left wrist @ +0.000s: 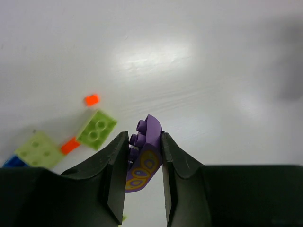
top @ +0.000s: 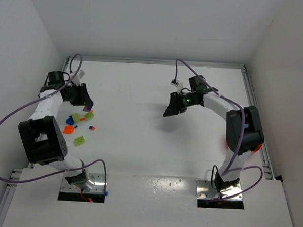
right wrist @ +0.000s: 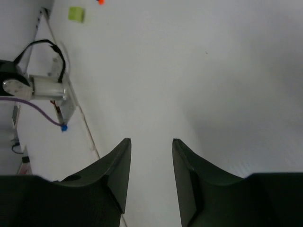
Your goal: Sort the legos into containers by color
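Observation:
My left gripper (left wrist: 144,135) is shut on a purple lego (left wrist: 147,150) with yellow oval markings, held a little above the table. In the top view that gripper (top: 87,103) is at the far left, with the purple piece (top: 92,111) at its tip. Loose legos lie just beneath and near it: lime green bricks (left wrist: 97,128) (left wrist: 39,150), orange bits (left wrist: 92,99) (left wrist: 70,145) and a blue one (left wrist: 14,161). My right gripper (top: 173,108) (right wrist: 151,141) hangs open over bare table at mid-right, with nothing between its fingers. The containers are not plainly visible.
More legos are spread at the left: a green plate (top: 79,139), an orange piece (top: 68,130) and a blue piece (top: 70,121). An orange sliver (top: 260,147) peeks from behind the right arm's elbow. White walls close in the table on three sides.

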